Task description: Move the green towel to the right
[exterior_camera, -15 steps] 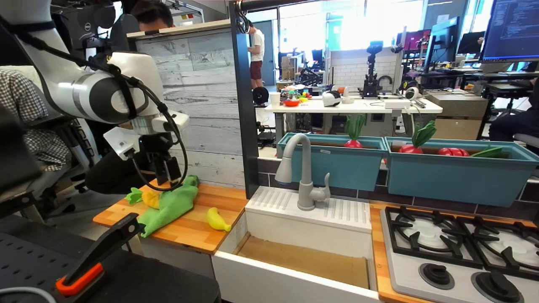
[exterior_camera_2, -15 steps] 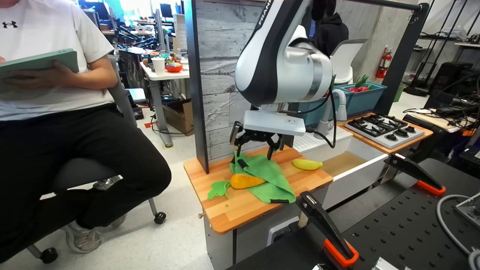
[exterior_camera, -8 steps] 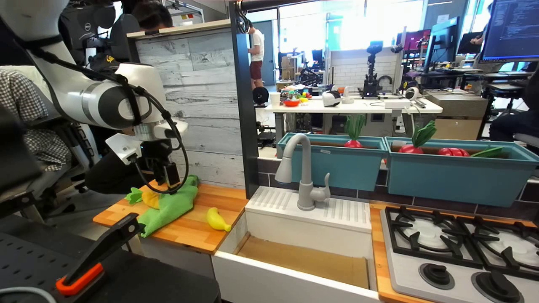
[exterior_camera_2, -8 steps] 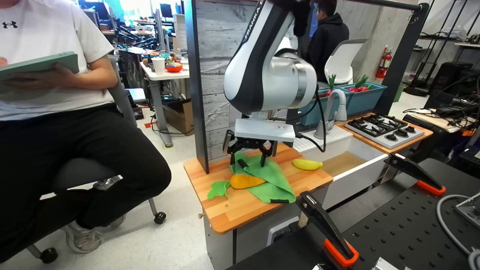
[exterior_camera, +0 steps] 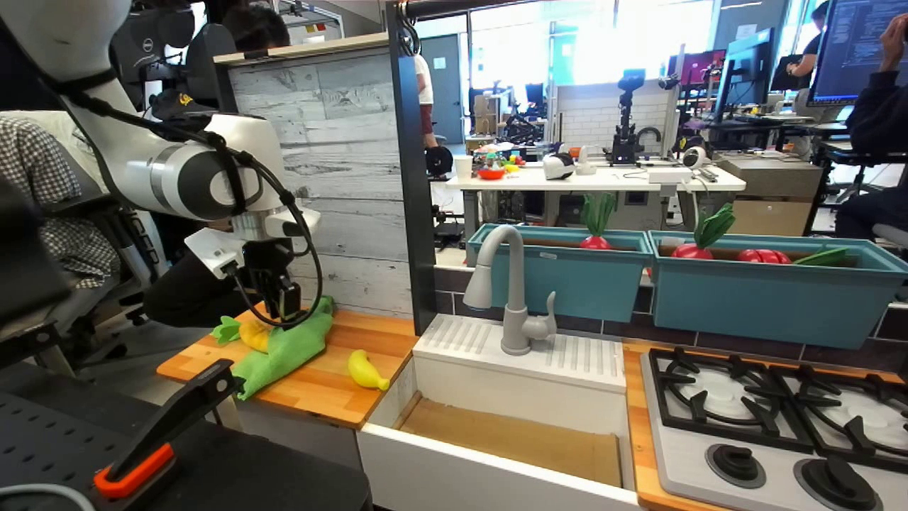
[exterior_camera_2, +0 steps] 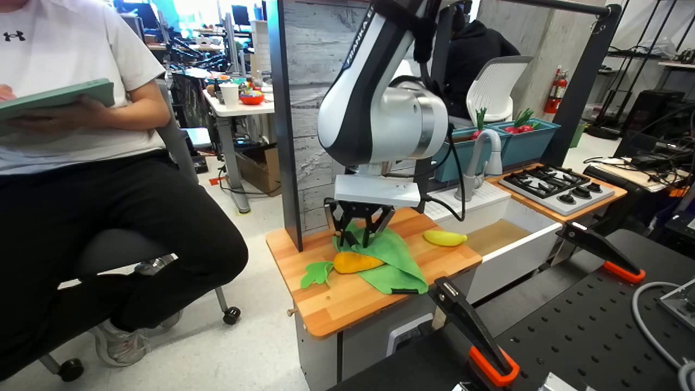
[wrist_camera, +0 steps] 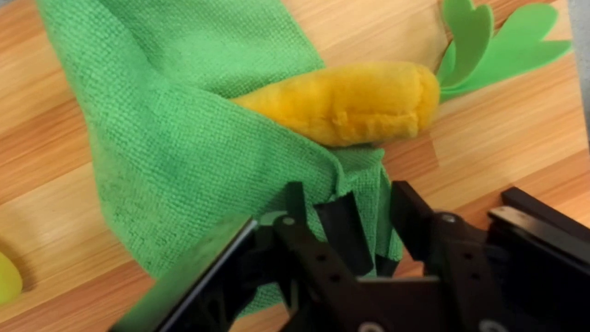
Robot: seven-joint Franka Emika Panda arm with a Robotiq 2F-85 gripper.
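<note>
The green towel (wrist_camera: pixel 184 138) lies loosely folded on the wooden counter, as both exterior views also show. An orange-yellow plush carrot (wrist_camera: pixel 364 103) with green leaves rests partly under one of its folds. Over the towel's far end, close to its surface, my gripper (exterior_camera_2: pixel 354 240) points downward with its jaws partly apart. In the wrist view the gripper (wrist_camera: pixel 349 203) has a bunched towel edge with a black strip (wrist_camera: pixel 345 233) between its fingers; gaps show on either side of the strip. Whether the fingertips touch the cloth I cannot tell.
A yellow toy banana (exterior_camera: pixel 367 369) lies on the counter (exterior_camera_2: pixel 326 304) between towel and sink (exterior_camera: pixel 440 468). A grey wood-look panel (exterior_camera: pixel 347 199) rises behind the towel. The faucet (exterior_camera: pixel 516 298) stands behind the sink. An orange-black clamp (exterior_camera_2: pixel 472 326) grips the front edge.
My gripper has come down onto the towel's far end, shifting left in an exterior view that faces it. Its jaws have narrowed from wide apart. Towel, carrot and banana have not moved.
</note>
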